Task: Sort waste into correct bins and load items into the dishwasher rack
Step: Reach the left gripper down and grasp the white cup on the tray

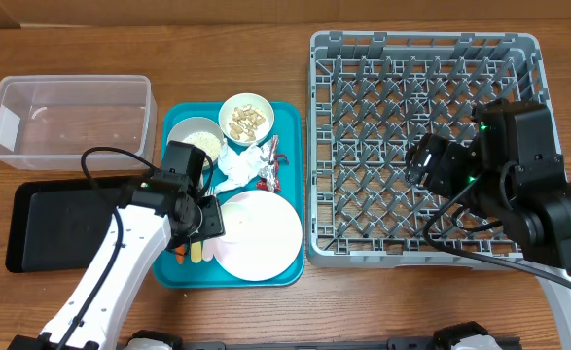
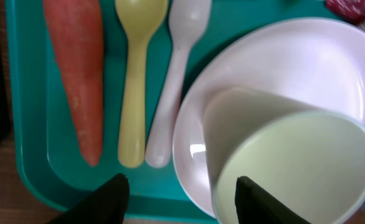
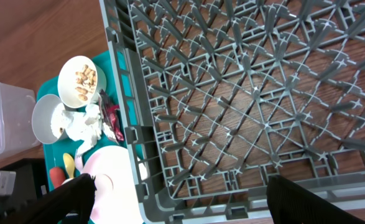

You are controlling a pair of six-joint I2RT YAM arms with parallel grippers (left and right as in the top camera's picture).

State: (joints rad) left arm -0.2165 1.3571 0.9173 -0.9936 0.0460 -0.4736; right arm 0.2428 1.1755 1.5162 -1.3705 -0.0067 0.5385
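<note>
left gripper (image 2: 182, 190) at cup (image 2: 294, 162), cup on plate (image 2: 306, 56)

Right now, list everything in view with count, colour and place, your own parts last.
table: one, brown wood, under everything
rack: one, grey, right
tub: one, clear, back left
black tray: one, black, front left
teal tray: one, teal, centre
nut bowl: one, white, teal tray's back
rice bowl: one, white, beside nut bowl
napkin: one, white, mid-tray
wrapper: one, red-silver, beside napkin
plate: one, pinkish-white, tray's front
cup: one, white, on plate
carrot: one, orange, beside cutlery
cutlery: two, yellow and white, between carrot and plate
left tool: black, at cup, open
right tool: black, over rack, open
</note>
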